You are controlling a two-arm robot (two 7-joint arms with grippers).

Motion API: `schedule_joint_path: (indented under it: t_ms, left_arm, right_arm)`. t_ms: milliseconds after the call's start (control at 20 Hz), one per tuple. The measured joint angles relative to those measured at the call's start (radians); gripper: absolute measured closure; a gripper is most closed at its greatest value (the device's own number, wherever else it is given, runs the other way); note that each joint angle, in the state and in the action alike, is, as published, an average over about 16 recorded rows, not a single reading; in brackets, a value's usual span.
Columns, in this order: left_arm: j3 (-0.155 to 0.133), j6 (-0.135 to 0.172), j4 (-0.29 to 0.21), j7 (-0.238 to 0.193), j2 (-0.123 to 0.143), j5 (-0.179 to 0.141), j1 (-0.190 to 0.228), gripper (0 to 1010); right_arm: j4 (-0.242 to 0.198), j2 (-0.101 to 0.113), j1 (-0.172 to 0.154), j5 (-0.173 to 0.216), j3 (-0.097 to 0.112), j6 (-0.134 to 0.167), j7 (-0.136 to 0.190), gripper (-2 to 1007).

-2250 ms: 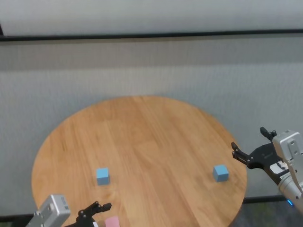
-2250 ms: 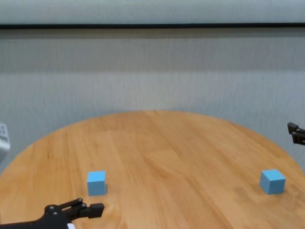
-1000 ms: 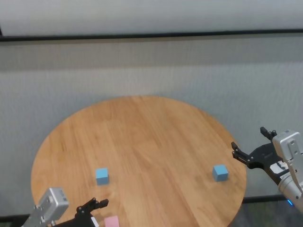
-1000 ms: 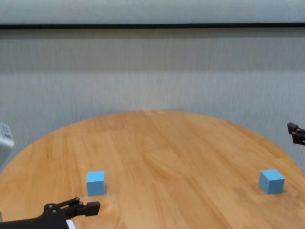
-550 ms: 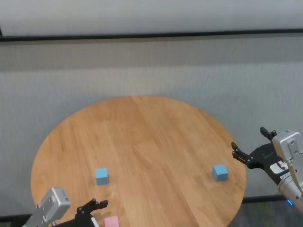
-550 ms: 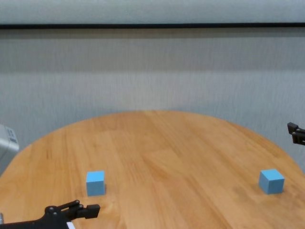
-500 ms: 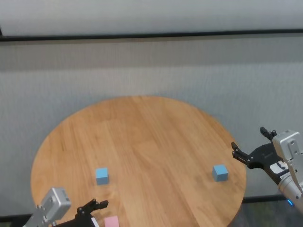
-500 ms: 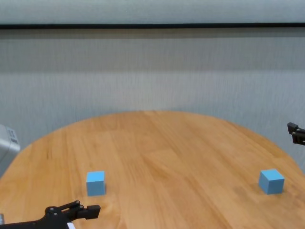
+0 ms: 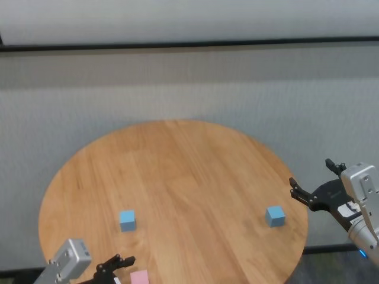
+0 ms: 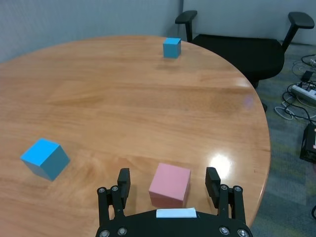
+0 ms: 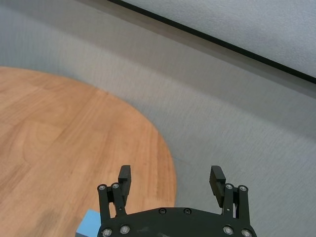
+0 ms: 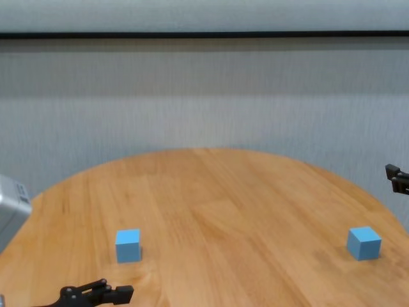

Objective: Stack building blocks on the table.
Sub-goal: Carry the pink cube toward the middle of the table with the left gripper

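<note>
On the round wooden table point(image 9: 177, 171) three building blocks lie apart. One light blue cube point(image 9: 127, 220) sits at the left, another light blue cube point(image 9: 274, 216) near the right edge, and a pink cube point(image 9: 140, 277) at the near edge. In the left wrist view the pink cube point(image 10: 170, 184) lies between the spread fingers of my open left gripper point(image 10: 168, 174), which are not touching it. My right gripper point(image 9: 310, 173) hangs open just off the table's right edge, beside and above the right blue cube point(image 11: 89, 223).
A black office chair point(image 10: 237, 44) stands beyond the table on the right side, with cables and a power strip point(image 10: 303, 89) on the floor. A grey wall runs behind the table.
My left gripper has drawn back and down toward the table's near edge, around the pink cube. The right arm and all the blocks have not moved.
</note>
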Motion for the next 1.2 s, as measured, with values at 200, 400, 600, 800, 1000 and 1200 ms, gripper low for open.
schedule_joint_path:
  t_ms: [200,400,600,800,1000,1200]
  left_arm:
    - [0.002,0.003,0.002,0.001,0.001,0.003,0.001,8]
    - [0.002,0.005,0.003,0.001,0.002,0.003,0.002,12]
    - [0.001,0.005,0.005,0.001,0.002,0.001,0.003,40]
    - [0.0,0.002,0.005,-0.001,0.002,-0.001,0.004,98]
    - [-0.001,-0.001,0.005,-0.002,0.002,-0.002,0.005,188]
    - [0.0,-0.002,0.005,-0.003,0.003,-0.001,0.005,312]
  right_arm:
    - [0.0,0.0,0.0,0.0,0.0,0.0,0.0,1]
    - [0.0,0.0,0.0,0.0,0.0,0.0,0.0,0]
    - [0.0,0.0,0.0,0.0,0.0,0.0,0.0,0]
    - [0.0,0.0,0.0,0.0,0.0,0.0,0.0,1]
    - [0.0,0.0,0.0,0.0,0.0,0.0,0.0,1]
    - [0.0,0.0,0.0,0.0,0.0,0.0,0.0,1]
